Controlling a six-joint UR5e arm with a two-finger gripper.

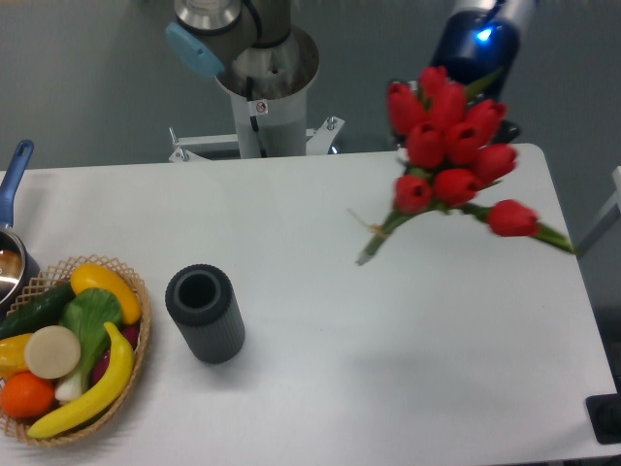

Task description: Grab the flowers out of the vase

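Observation:
The flowers (448, 136), a bunch of red tulip buds with green stems, hang tilted in the air above the table's back right, stem ends pointing down left. My gripper (477, 49), dark with a blue light, is right behind the buds. Its fingers are hidden by the flowers, and it seems shut on the bunch. The vase (204, 313), a dark grey ribbed cylinder, stands upright and empty on the white table (340, 388) at front left, well apart from the flowers.
A wicker basket (144, 335) of fruit and vegetables sits at the front left corner. A metal pot (6, 267) with a blue handle (14, 175) is at the left edge. The arm's base (264, 92) stands behind the table's back edge.

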